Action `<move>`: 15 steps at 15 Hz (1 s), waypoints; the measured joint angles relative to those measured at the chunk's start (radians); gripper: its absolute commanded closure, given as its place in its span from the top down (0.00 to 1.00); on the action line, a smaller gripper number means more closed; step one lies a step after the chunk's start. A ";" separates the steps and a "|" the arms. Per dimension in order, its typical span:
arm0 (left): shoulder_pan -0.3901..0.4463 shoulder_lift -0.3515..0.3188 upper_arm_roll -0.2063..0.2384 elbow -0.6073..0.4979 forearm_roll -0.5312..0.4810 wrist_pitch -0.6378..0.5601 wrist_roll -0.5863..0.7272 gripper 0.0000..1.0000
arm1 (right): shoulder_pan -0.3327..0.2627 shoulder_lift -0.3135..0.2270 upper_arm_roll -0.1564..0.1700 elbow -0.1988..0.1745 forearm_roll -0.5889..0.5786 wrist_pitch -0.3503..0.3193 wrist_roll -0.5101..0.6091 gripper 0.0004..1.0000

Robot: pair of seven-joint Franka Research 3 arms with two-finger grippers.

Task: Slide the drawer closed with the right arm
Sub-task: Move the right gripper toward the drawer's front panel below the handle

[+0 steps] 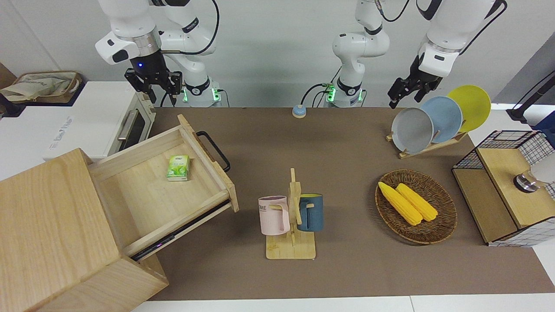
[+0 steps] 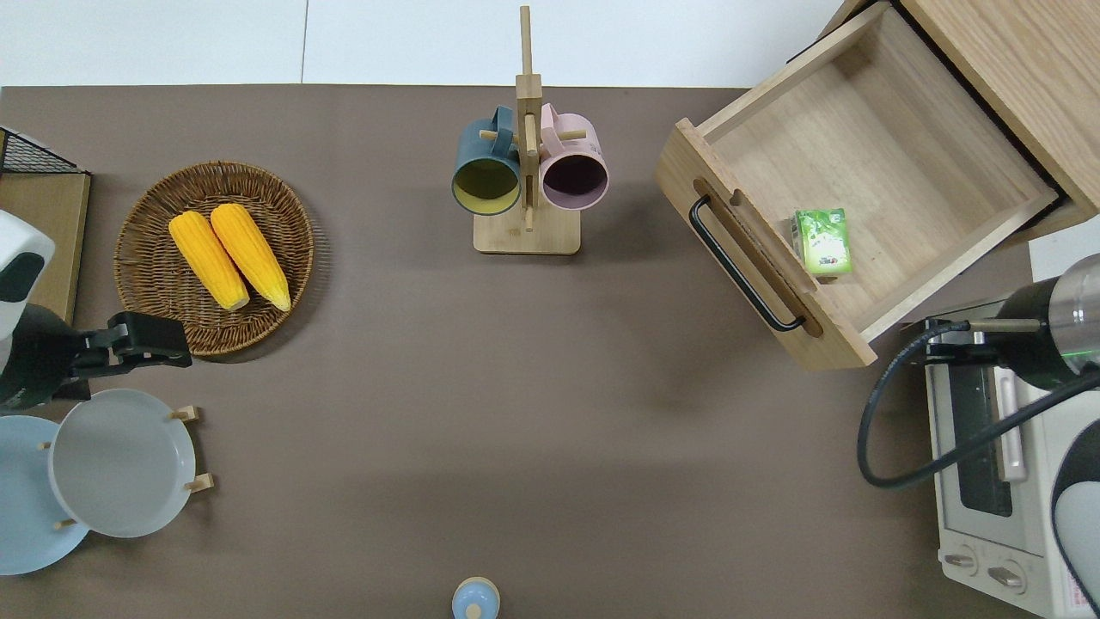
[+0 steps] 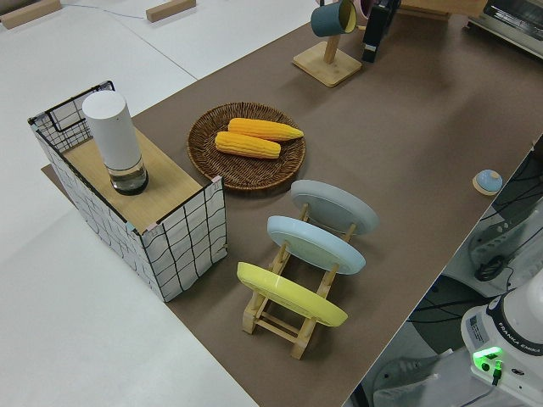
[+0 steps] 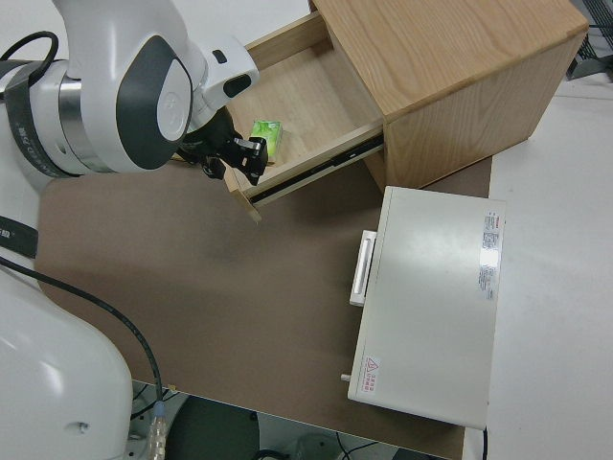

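The drawer (image 1: 143,190) (image 2: 876,146) stands pulled well out of the big light-wood cabinet (image 1: 47,216) (image 4: 450,67). Its black bar handle (image 1: 213,149) (image 2: 743,266) faces the middle of the table. A small green carton (image 1: 178,167) (image 2: 822,242) lies inside, close to the drawer's front board. My right gripper (image 1: 161,93) (image 2: 932,340) (image 4: 238,165) hangs open in the air over the toaster oven's corner, just beside the end of the drawer front nearer to the robots. It touches nothing. My left arm is parked, its gripper (image 1: 405,102) (image 2: 163,340) open and empty.
A white toaster oven (image 1: 108,117) (image 2: 988,481) sits beside the cabinet, nearer to the robots. Mid-table stands a mug rack (image 1: 291,216) with two mugs. Toward the left arm's end are a wicker basket (image 1: 446,216) of corn, a plate rack (image 1: 438,119) and a wire-mesh box (image 1: 507,190).
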 measured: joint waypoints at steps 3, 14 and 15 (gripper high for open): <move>0.000 0.000 0.000 0.000 0.000 0.000 0.000 0.99 | 0.015 -0.006 0.006 0.001 0.011 -0.026 0.079 0.05; 0.000 0.000 0.000 0.000 0.000 0.000 0.000 0.99 | 0.122 -0.027 0.042 -0.033 0.100 -0.046 0.554 0.00; 0.000 0.000 0.000 0.000 0.000 0.000 0.000 0.99 | 0.135 -0.027 0.042 -0.046 0.101 -0.033 0.592 0.00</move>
